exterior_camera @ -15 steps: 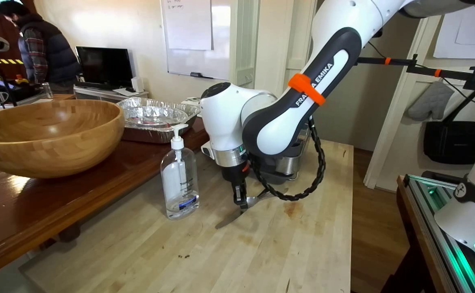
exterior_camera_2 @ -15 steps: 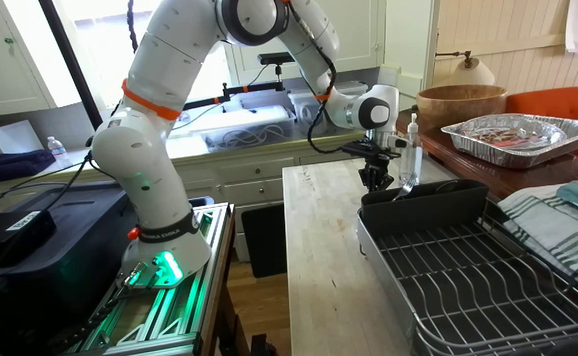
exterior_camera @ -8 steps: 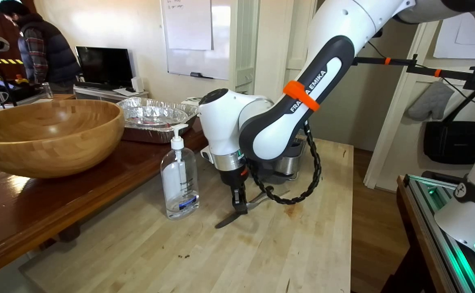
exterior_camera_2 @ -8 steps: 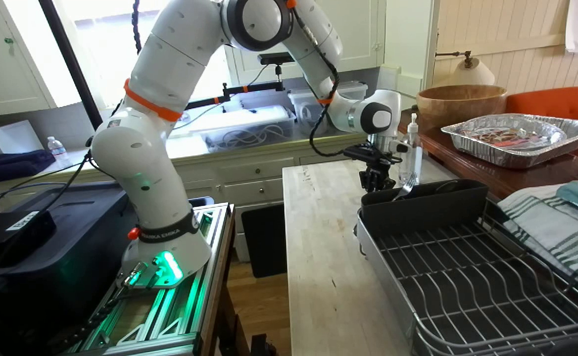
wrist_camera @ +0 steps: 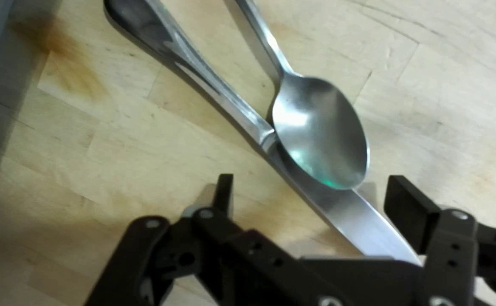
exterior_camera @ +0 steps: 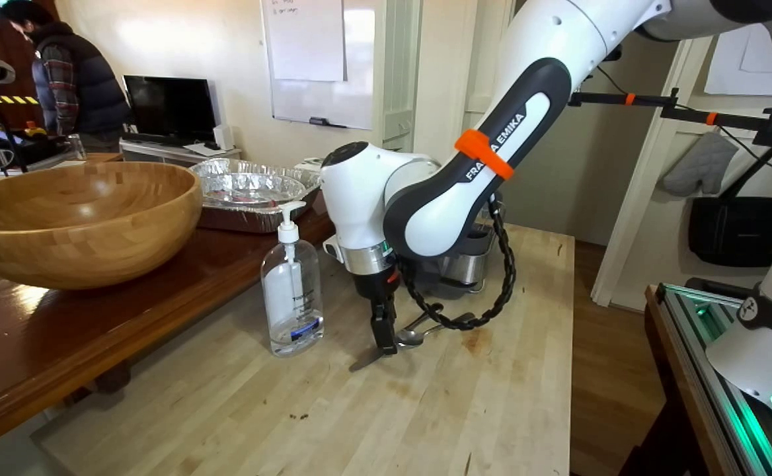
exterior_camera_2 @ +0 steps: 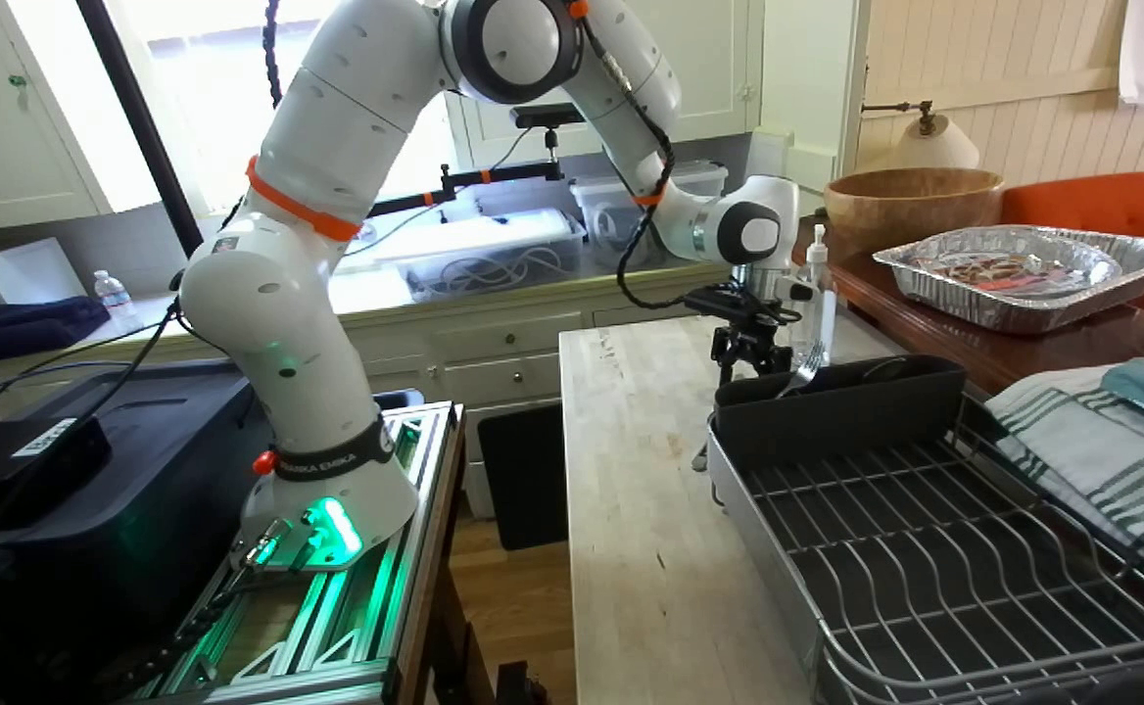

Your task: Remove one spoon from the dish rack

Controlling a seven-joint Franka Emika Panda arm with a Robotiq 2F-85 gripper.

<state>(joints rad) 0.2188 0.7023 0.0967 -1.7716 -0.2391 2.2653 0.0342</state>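
Observation:
In the wrist view the silver spoon [wrist_camera: 322, 131] lies bowl up, its bowl resting over the blade of a knife [wrist_camera: 367, 225] on the wooden table. My gripper [wrist_camera: 314, 191] is open around that spot, one finger on each side, touching neither spoon nor knife as far as I can see. The tip of the spoon's bowl reaches just between the fingertips. An exterior view has the spoon [exterior_camera: 410, 338] right beside the gripper [exterior_camera: 386, 347], low over the table. The dish rack [exterior_camera_2: 763, 553] stands nearby, its dark utensil holder [exterior_camera_2: 846, 411] partly hiding the gripper [exterior_camera_2: 753, 367].
A fork [exterior_camera_2: 807, 370] sticks up from the utensil holder. The clear soap bottle [exterior_camera: 293, 304] stands close to the gripper. On the raised brown table are a large wooden bowl [exterior_camera: 82, 244] and foil trays [exterior_camera_2: 1032, 294]. A striped towel [exterior_camera_2: 1091, 441] lies beside the rack.
The gripper has stayed at about the same height, and its fingers, which were together at the spoon, have parted. The spoon has sunk onto the knife and lies free of the fingers.

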